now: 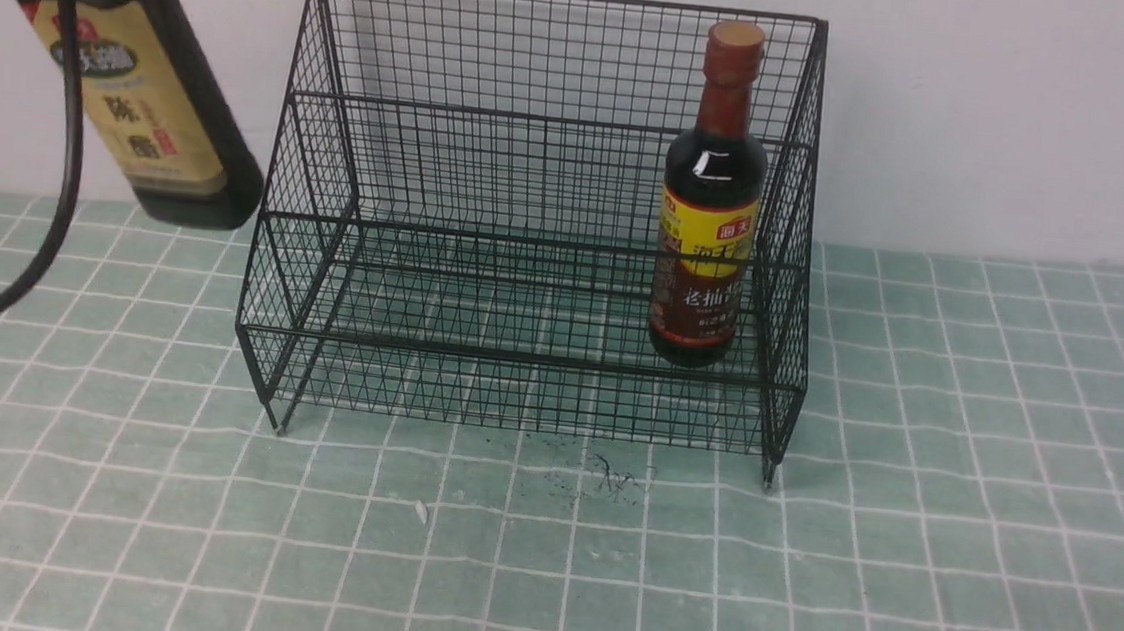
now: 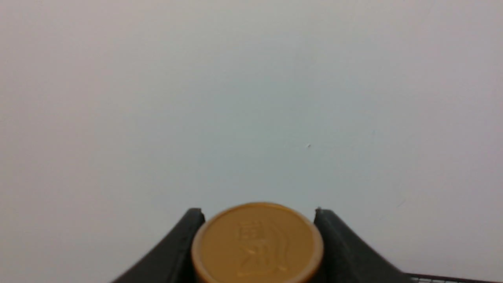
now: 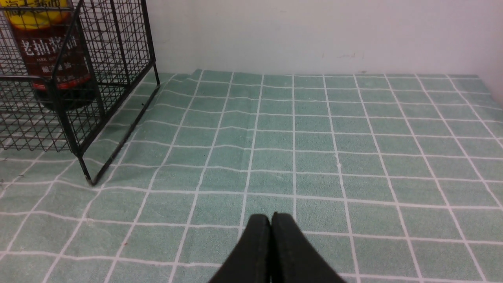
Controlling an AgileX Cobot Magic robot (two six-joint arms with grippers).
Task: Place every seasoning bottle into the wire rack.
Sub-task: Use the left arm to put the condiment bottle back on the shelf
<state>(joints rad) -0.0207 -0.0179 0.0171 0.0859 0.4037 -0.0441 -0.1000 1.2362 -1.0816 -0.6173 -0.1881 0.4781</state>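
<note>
Up in the air, to the left of the rack [image 1: 492, 180], hangs the big bottle [image 1: 138, 92]. It is wide and dark, with a tan label that has dark writing on it. It leans, with its bottom end pointing down toward the rack's left side, but it does not touch the rack. The left gripper [image 2: 257, 212] has this bottle by the top. Its two black fingers [image 2: 177, 251] are partly open and sit on each side of the round gold cap [image 2: 257, 245], squeezing it. A black cable [image 1: 67, 166] hangs down in front of the bottle.

The thin bottle [image 1: 712, 197] stands up straight inside the rack, on the lower shelf at the right end, close to the mesh side. It is full of dark liquid. It has a long neck, a red-brown cap and a yellow and brown label.

The rack is black wire mesh with a tall back and two steps. It stands on a green cloth [image 1: 910, 483] with white lines, near a white wall [image 1: 989, 118].

The right gripper [image 3: 271, 220] is over the cloth, to the right of the rack. Its fingers are pressed tight together and hold nothing.
</note>
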